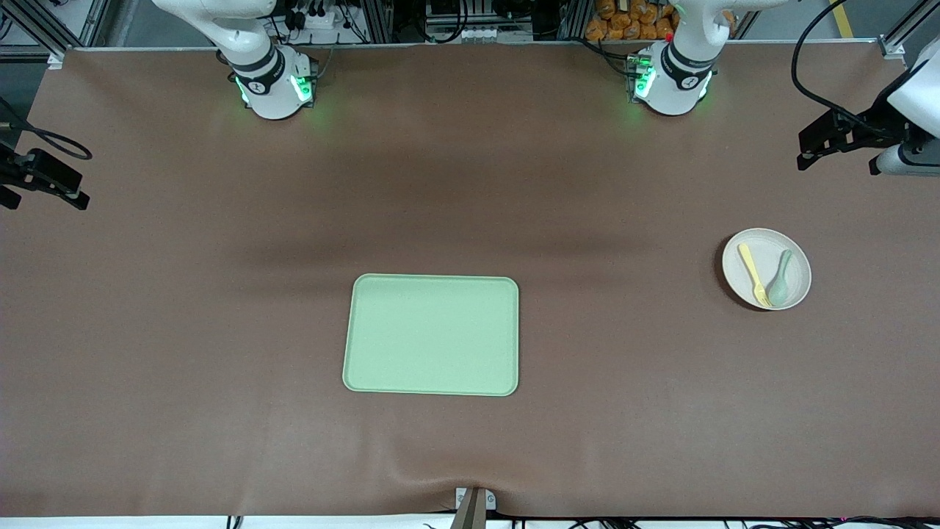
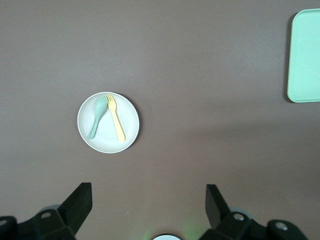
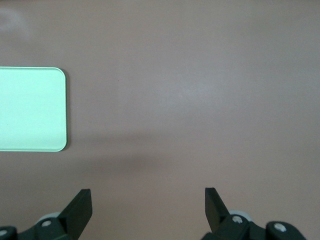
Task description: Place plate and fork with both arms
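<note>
The cream plate (image 1: 738, 275) lies on the brown table toward the left arm's end. The pale-yellow fork (image 1: 753, 273) and a grey-green spoon (image 1: 781, 283) lie side by side in it. The left wrist view shows the plate (image 2: 127, 117) with the fork (image 2: 116, 122) and spoon (image 2: 97, 115) from high up. My left gripper (image 2: 148, 192) is open and empty, high over bare table near its arm's base. My right gripper (image 3: 147, 195) is open and empty, high over bare table beside the tray. Both arms rise out of the front view.
A light-green rectangular tray (image 1: 432, 335) lies at the table's middle, nearer to the front camera than the plate; it also shows in the left wrist view (image 2: 305, 57) and the right wrist view (image 3: 30, 109). My left gripper overhangs the table's end by the plate, and my right gripper (image 1: 44, 176) overhangs the right arm's end.
</note>
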{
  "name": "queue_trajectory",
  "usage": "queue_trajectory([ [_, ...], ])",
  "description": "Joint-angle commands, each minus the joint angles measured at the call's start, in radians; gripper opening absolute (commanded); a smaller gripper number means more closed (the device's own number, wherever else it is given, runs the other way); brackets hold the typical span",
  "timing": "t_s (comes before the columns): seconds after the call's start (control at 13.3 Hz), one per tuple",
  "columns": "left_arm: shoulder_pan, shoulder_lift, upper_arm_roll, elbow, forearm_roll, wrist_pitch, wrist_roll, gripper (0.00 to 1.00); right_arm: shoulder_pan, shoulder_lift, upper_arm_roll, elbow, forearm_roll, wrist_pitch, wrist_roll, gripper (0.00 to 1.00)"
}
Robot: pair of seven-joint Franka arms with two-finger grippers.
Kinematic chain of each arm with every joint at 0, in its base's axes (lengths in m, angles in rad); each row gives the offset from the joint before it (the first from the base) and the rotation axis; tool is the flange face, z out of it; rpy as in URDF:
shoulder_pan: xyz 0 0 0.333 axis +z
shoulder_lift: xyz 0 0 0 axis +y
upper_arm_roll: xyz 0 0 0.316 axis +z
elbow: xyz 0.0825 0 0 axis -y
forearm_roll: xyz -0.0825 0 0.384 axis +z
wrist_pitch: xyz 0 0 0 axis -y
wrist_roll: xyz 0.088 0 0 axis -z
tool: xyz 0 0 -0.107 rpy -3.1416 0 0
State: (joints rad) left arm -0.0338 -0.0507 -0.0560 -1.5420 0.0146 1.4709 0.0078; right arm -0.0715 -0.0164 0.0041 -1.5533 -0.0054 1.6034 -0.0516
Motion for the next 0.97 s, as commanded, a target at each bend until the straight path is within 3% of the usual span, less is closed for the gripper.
queue_trajectory([
  [0.0, 0.011, -0.009, 0.001, 0.006, -0.012, -0.015, 0.011, 1.0, -0.025, 0.003, 0.016, 0.01, 0.019, -0.005, -0.011, 1.0],
  [0.37, 0.011, -0.005, 0.001, -0.001, -0.013, -0.015, 0.004, 1.0, -0.025, 0.003, 0.016, 0.01, 0.019, -0.005, -0.011, 1.0],
  [0.9, 0.135, 0.084, 0.002, -0.003, -0.002, -0.014, 0.014, 1.0, -0.025, 0.003, 0.016, 0.01, 0.019, -0.005, -0.011, 1.0],
])
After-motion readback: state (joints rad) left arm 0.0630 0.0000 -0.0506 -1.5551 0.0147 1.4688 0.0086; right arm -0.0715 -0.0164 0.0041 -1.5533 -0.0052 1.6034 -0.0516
